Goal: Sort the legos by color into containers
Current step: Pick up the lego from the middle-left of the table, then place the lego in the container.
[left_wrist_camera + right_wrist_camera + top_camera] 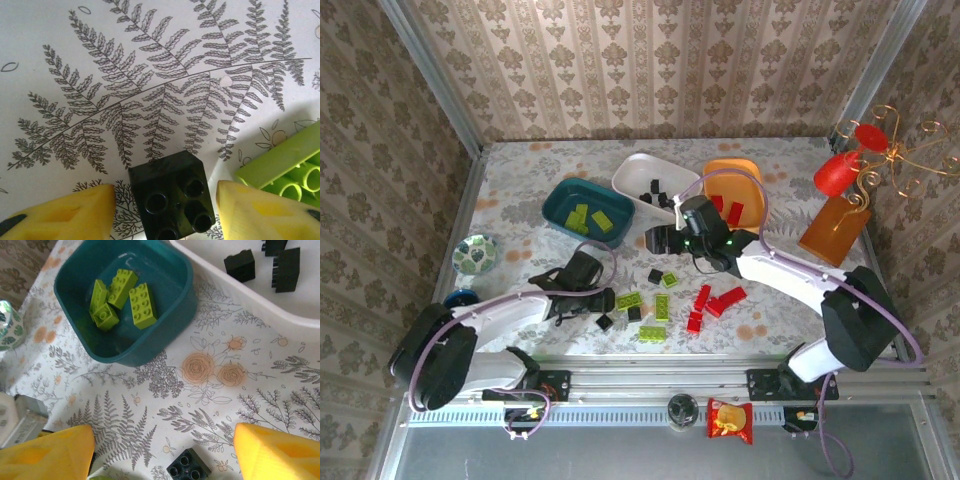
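My left gripper [165, 210] hangs low over the table with a black cube lego [172, 197] between its yellow fingers; thin gaps still show on both sides. A lime-green lego [290, 165] lies just to its right. My right gripper [164, 450] hovers open and empty above the cloth, near another black cube [189, 467]. The teal container [150, 347] holds green legos [120, 297], the white container [240, 300] holds black ones [240, 265], and the orange container [732, 175] holds red ones [733, 210]. Loose green [661, 306], red [702, 300] and black [634, 313] legos lie between the arms.
A patterned bowl [476, 253] and a dark blue cup [462, 297] sit at the left edge. An orange board [835, 228] with red ornaments stands at the right. A snack packet [730, 420] lies beyond the near rail. Papered walls close in three sides.
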Robot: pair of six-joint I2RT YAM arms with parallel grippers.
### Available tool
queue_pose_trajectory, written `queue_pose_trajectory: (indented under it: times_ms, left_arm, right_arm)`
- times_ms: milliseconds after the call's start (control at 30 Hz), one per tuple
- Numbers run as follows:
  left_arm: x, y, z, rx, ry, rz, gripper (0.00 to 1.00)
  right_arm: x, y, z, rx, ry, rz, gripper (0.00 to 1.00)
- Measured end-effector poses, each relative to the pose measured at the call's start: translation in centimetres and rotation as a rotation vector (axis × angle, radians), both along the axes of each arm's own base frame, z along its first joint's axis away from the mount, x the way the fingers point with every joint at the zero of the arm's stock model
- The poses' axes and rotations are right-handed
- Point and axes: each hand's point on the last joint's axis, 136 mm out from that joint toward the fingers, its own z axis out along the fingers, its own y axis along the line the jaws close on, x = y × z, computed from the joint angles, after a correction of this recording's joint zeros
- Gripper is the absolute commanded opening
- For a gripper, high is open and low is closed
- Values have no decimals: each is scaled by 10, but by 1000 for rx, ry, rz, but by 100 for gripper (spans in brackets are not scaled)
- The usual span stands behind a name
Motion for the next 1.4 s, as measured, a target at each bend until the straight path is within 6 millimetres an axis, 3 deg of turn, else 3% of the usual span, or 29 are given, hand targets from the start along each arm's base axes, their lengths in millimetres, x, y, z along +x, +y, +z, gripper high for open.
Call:
queue_pose_trajectory:
  times_ms: [167,333,400,500,600,733,867,967,1067,1233,1333,1400]
  left_arm:
    - [3,3,-1,32,-6,-5,33]
    - [7,-1,3,24,-20,-12,28]
    - [9,-3,10,19,-28,-15,28]
    - [21,-13,37,-9,-77,-30,28]
    - [49,-32,82,-59,-172,-51,28]
    - [109,-65,146,-129,-313,-66,27]
    - [176,-104,176,-149,-394,-96,24]
    - [223,-132,172,-159,-408,-114,24]
    - [262,-151,155,-145,-398,-123,24]
    - [297,-170,122,-113,-349,-135,29]
    - [306,-176,107,-95,-321,-141,56]
    - [307,-179,103,-93,-304,-145,64]
  right_arm:
    - [2,-7,16,25,-31,-18,75]
    - [4,-22,15,26,-30,-51,75]
    - [3,-31,12,21,-25,-73,75]
    - [1,-47,10,16,-27,-116,75]
    - [-3,-61,6,15,-26,-163,75]
    - [-10,-76,-9,3,3,-209,75]
    - [-17,-82,-24,-13,41,-227,75]
    - [-23,-86,-28,-21,56,-234,75]
    - [-27,-89,-28,-19,55,-238,75]
    - [-33,-92,-33,-31,71,-237,75]
    - [-36,-94,-38,-39,82,-237,75]
    - [-37,-93,-39,-39,88,-232,76]
